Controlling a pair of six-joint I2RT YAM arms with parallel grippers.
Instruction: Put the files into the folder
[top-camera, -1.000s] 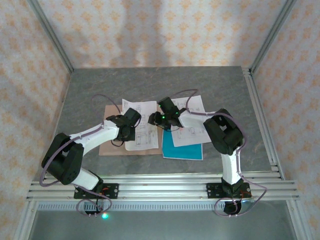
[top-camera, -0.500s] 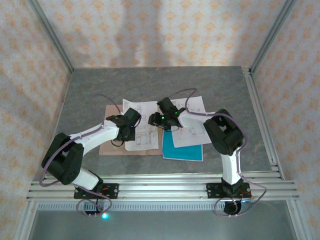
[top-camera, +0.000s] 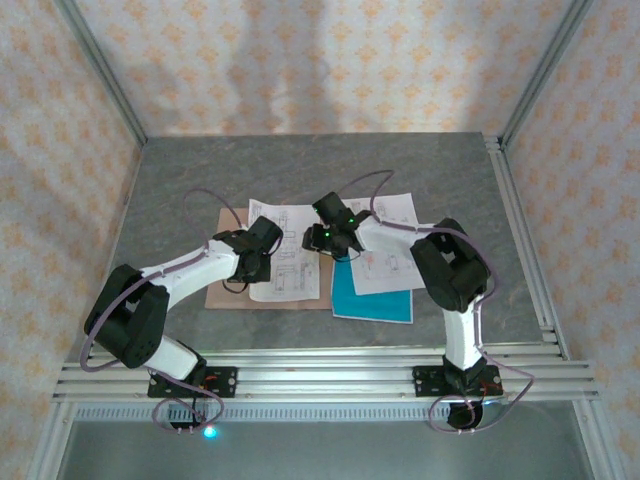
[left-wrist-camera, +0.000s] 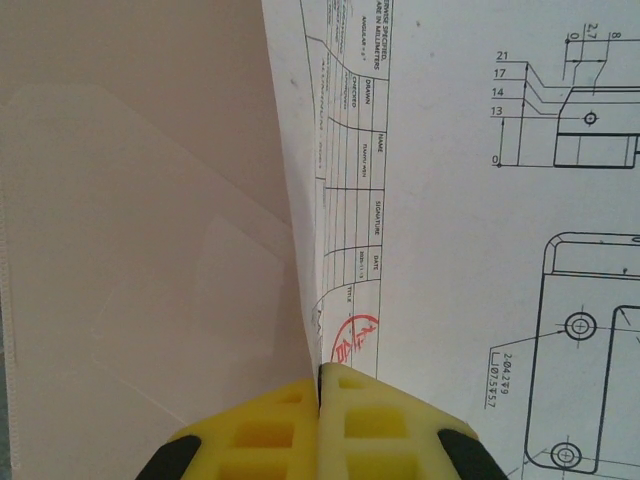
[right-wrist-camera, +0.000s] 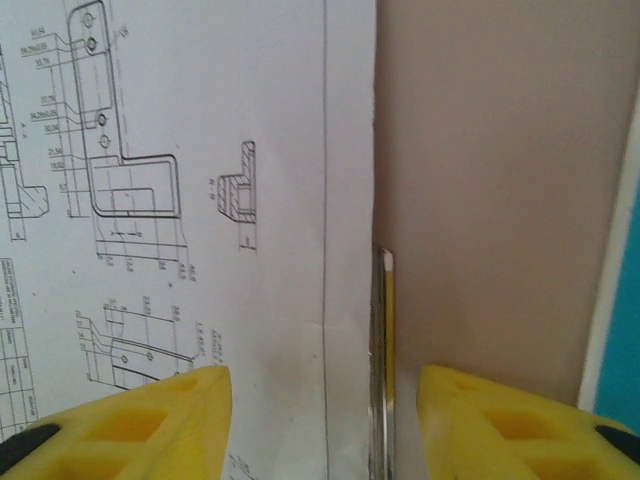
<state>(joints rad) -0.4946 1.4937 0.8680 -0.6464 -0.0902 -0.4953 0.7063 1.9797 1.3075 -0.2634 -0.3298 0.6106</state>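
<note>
The folder (top-camera: 222, 290) lies open and flat, pinkish-brown, with a white printed sheet (top-camera: 288, 262) on it. My left gripper (top-camera: 262, 240) is shut on that sheet's left edge (left-wrist-camera: 330, 250), which stands lifted off the folder's inner face (left-wrist-camera: 140, 200). My right gripper (top-camera: 325, 235) is open and hovers low over the sheet's right edge (right-wrist-camera: 340, 200). A thin shiny strip (right-wrist-camera: 381, 360) lies between its yellow fingers (right-wrist-camera: 180, 410). A second white sheet (top-camera: 388, 255) and a teal sheet (top-camera: 372, 300) lie to the right, partly overlapping.
A clear pocket (left-wrist-camera: 120, 300) covers part of the folder's inside. Grey table (top-camera: 300, 170) stretches behind the papers to the patterned back wall. Metal frame rails (top-camera: 520, 240) run along the right edge, and a rail bar (top-camera: 320, 375) crosses the front.
The folder and the sheets have slid a little to the right. My right gripper has shifted slightly. The left gripper keeps its hold on the sheet edge.
</note>
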